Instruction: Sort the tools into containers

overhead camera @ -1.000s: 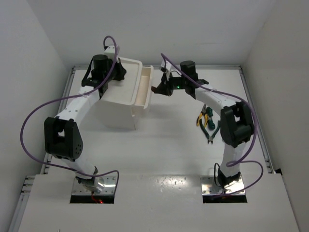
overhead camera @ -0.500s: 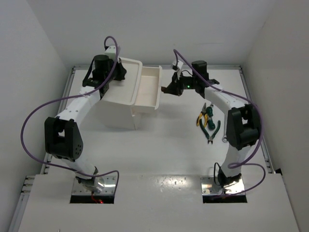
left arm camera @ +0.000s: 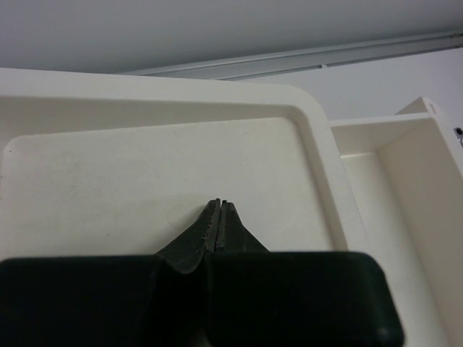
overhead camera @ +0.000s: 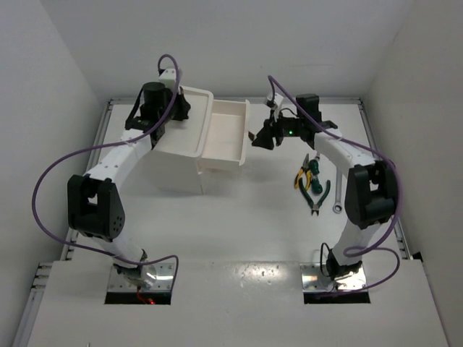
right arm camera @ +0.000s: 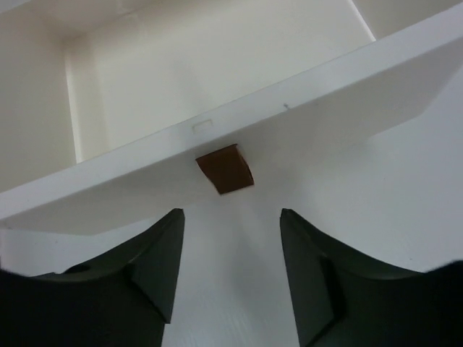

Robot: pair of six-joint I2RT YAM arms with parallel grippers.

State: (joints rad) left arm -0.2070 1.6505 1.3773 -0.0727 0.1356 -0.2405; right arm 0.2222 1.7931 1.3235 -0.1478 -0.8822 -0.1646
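The white box (overhead camera: 179, 155) stands at the left, and its top drawer (overhead camera: 224, 148) is pulled out to the right, with nothing showing inside. My right gripper (overhead camera: 257, 137) hangs open just off the drawer front (right arm camera: 325, 94). The brown knob (right arm camera: 226, 168) sits a little beyond its fingertips (right arm camera: 176, 217), apart from them. My left gripper (left arm camera: 219, 204) is shut with nothing in it and rests its tips on the recessed tray top (left arm camera: 145, 166). The yellow-handled pliers (overhead camera: 302, 175), green-handled pliers (overhead camera: 318, 194) and a silver wrench (overhead camera: 338, 196) lie on the table at the right.
The open drawer (left arm camera: 405, 188) juts over the table between the box and my right arm (overhead camera: 340, 148). White walls close in on both sides and the back. A metal rail (overhead camera: 380, 152) runs along the table's right edge.
My right gripper drew the drawer out to the right by its knob, then opened and let the knob go. The left gripper has stayed on the tray top.
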